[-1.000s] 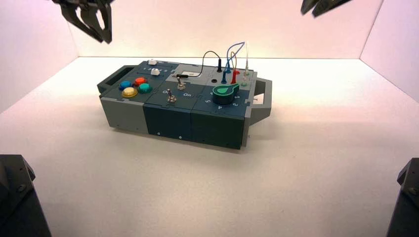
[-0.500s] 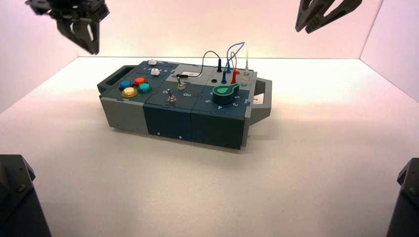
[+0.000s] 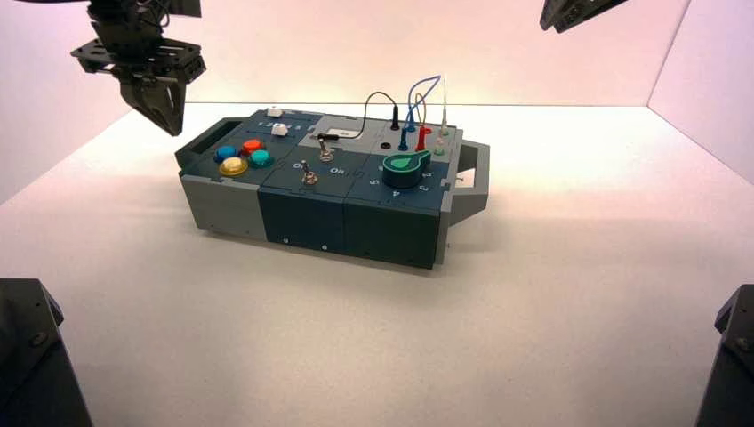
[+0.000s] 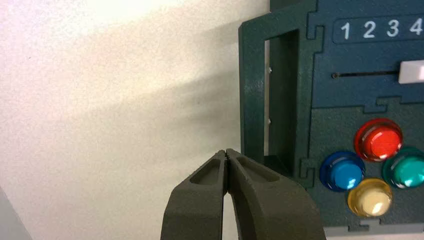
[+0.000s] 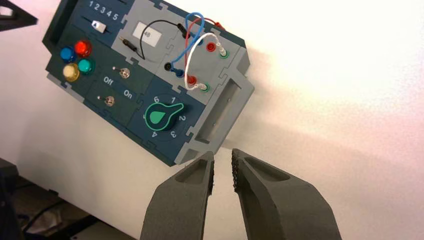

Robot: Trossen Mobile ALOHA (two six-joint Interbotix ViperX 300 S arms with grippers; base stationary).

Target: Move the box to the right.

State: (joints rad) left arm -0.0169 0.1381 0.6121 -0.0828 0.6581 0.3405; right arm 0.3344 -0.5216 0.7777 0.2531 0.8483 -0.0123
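The box [image 3: 329, 187] sits left of centre on the table [image 3: 569, 267], bare table beyond its right handle [image 3: 476, 182]; my left gripper [image 3: 174, 133] points down near the left handle [image 3: 209, 138], fingertips together, while my right [image 3: 551, 28] hangs high, fingers apart

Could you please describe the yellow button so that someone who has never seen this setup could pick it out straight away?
Find the long box with a handle at each end. On its top, near the left end, four round buttons sit in a cluster. The yellow button is the one nearest the box's front edge, and its neighbours are blue, red and green.
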